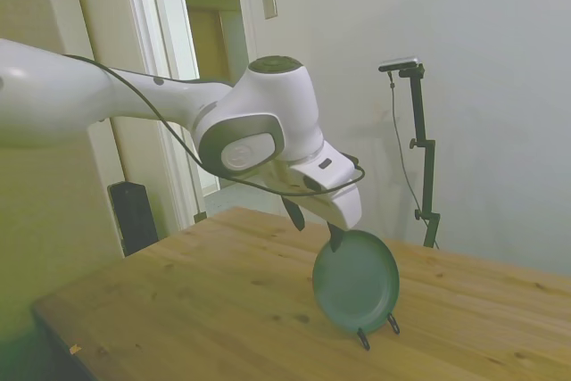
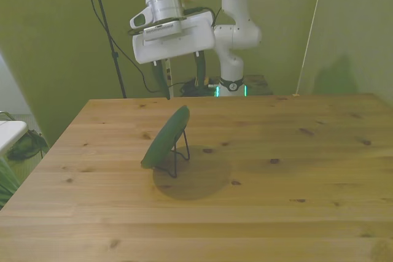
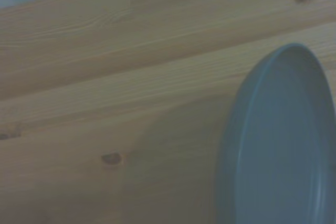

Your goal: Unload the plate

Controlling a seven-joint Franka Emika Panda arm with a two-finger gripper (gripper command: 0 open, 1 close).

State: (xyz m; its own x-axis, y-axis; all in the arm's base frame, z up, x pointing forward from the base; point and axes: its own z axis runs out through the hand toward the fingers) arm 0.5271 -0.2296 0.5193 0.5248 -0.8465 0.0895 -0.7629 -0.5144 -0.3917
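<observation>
Approaching the plate (image 1: 357, 281), leaning on its wire stand (image 2: 179, 154) on the table (image 2: 295, 170). Hanging just above the plate's top rim, gripper (image 2: 182, 79) spread wide, empty. Next, probably lowering to straddle the rim.

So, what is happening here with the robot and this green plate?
The white arm is reaching for the teal-green plate, which stands tilted on edge in a thin black wire stand on the wooden table. The gripper hangs just above the plate's upper rim with its fingers open, one on each side of the rim's line, not yet touching it. The plate is not yet unloaded; it rests in the stand. Nothing else lies on the table.
</observation>
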